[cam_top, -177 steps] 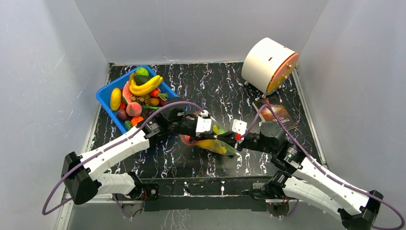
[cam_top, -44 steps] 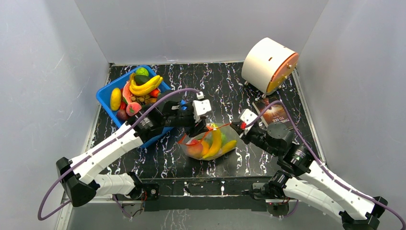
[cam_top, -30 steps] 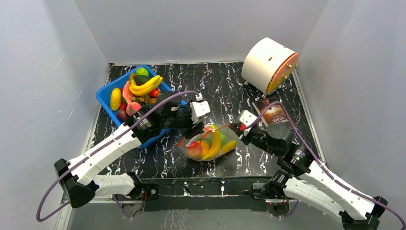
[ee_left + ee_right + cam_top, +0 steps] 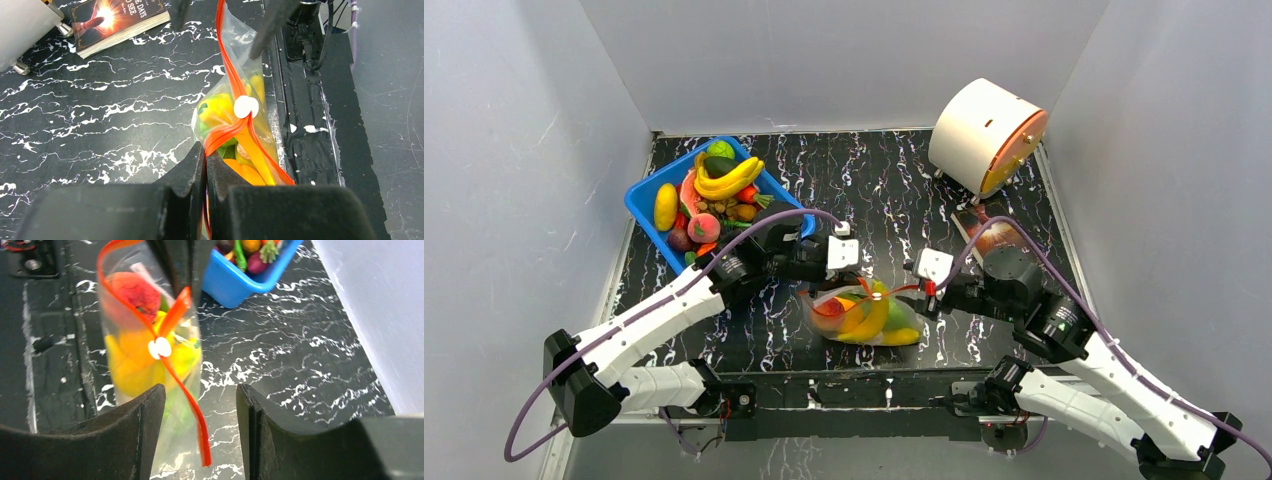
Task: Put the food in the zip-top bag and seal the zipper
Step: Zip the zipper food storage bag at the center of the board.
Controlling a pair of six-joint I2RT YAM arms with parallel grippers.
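The clear zip-top bag (image 4: 864,315) lies near the table's front edge, holding food: yellow bananas (image 4: 876,312), a pink-red peach (image 4: 134,292) and green pieces. Its red-orange zipper (image 4: 226,60) carries a white slider (image 4: 246,107). My left gripper (image 4: 205,152) is shut on the zipper at the bag's left end, seen from above at the left gripper (image 4: 822,288). My right gripper (image 4: 200,395) is open at the bag's right end, the right gripper (image 4: 912,290) close to the bag. The zipper's loose tip (image 4: 202,440) hangs between its fingers, touching neither.
A blue basket (image 4: 646,215) piled with more toy fruit stands at the back left, just behind my left arm. A white round drum (image 4: 984,130) sits at the back right, with a book (image 4: 996,238) lying in front of it.
My left gripper has shut on the zipper's left end. My right gripper has opened and let go of the right end. The bag has sunk toward the front edge.
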